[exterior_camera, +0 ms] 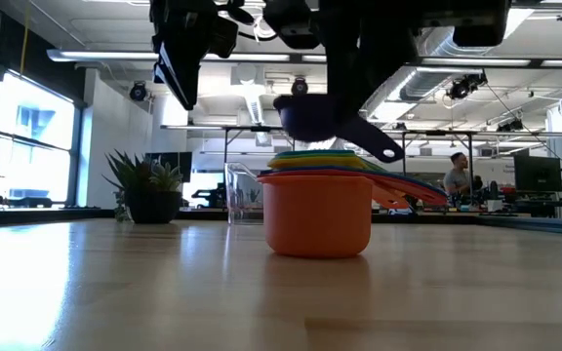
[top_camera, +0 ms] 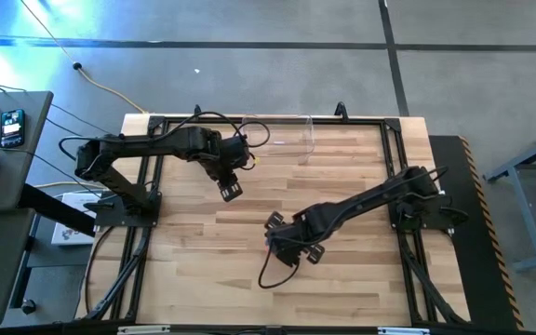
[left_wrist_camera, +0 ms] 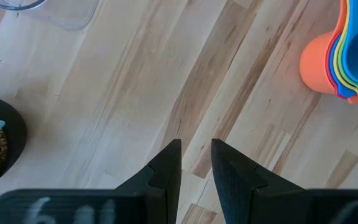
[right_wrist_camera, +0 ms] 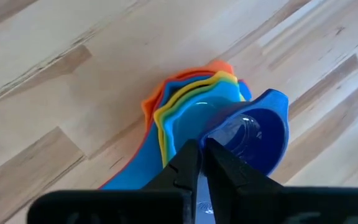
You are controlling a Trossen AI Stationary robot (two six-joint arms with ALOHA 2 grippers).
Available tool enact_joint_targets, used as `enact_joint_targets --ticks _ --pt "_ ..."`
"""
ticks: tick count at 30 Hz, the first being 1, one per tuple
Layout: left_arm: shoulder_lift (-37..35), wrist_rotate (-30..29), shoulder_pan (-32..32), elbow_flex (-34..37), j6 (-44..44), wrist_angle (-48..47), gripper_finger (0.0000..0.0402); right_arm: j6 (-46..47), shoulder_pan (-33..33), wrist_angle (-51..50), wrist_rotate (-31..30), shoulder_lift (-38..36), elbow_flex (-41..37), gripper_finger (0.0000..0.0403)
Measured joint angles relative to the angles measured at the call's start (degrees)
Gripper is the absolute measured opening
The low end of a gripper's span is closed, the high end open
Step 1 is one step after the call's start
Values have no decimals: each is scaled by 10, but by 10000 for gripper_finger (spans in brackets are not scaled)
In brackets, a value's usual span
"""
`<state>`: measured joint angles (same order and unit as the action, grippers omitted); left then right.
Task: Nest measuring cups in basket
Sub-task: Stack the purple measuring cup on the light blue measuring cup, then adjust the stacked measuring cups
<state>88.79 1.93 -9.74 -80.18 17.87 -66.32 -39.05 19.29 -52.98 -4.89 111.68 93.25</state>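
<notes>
Blue cup (right_wrist_camera: 253, 134) above stack (exterior_camera: 317, 210)

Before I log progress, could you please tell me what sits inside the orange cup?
Inside the orange cup sit nested yellow, green and blue cups; their bottoms are hidden. The right gripper holds a dark blue cup above them.

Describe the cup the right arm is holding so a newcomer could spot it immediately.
Start at the wooden table and find the nested stack of cups with an orange cup at the bottom. Just above it, tilted in the right tool, is the dark blue cup. It is the only cup off the stack.
</notes>
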Motion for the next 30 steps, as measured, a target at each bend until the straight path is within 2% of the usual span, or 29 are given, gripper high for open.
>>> enact_joint_targets --ticks 7,14,20,30 --pt "0 0 0 0 0 0 78 2 1 0 3 14 0 12" --pt "0 0 0 0 0 0 78 52 1 -6 -8 13 9 12" --pt "0 0 0 0 1 0 78 10 3 -16 -11 13 9 14" --pt "0 0 0 0 15 0 78 5 3 -16 -25 13 9 69"
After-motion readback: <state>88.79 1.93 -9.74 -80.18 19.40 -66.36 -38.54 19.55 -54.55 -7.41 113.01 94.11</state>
